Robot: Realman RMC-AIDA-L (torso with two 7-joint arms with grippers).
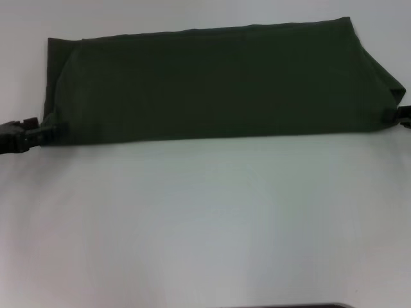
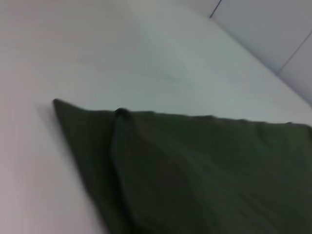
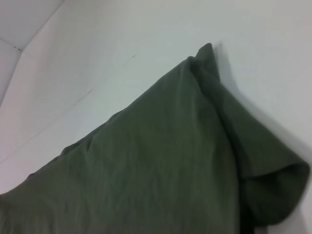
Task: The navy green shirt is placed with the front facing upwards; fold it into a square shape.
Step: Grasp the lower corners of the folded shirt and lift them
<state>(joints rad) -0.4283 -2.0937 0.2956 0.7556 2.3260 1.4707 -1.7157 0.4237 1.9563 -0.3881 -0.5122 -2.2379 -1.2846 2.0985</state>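
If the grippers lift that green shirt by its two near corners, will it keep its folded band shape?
Probably not. The dark olive green shirt looks like soft cloth: in the right wrist view its folded edge bulges and rumples, so the middle would likely sag between the left gripper and the right gripper. It seems light. Pushed across the white table, it would likely bunch.

The shirt [image 1: 218, 83] is a plain dark olive green with no pattern showing. The counter [image 1: 205, 218] is plain white. The left hand [image 1: 38, 131] is black.
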